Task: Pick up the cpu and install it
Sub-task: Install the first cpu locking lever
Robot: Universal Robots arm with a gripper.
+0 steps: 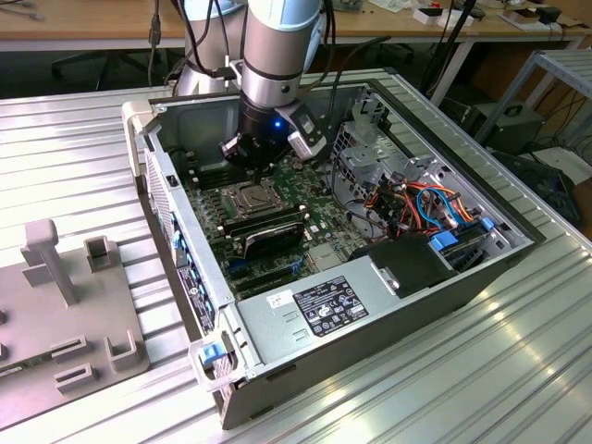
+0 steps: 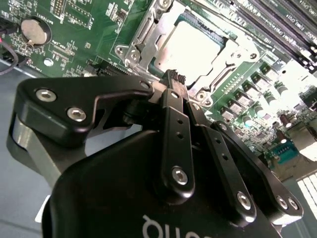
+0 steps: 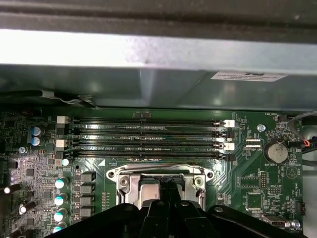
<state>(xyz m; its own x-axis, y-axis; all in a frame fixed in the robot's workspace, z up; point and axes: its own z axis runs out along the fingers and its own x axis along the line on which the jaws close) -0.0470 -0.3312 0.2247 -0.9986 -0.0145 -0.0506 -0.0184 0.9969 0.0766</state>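
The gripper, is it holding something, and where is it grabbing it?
Nothing. The gripper has its fingers pressed together with nothing between them, just above the cpu, which already lies in its socket.

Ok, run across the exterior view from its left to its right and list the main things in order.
Grey fixture block → open computer case → cpu socket with the gripper just above it → black cover → blue and orange cables → dark box under the shelf.
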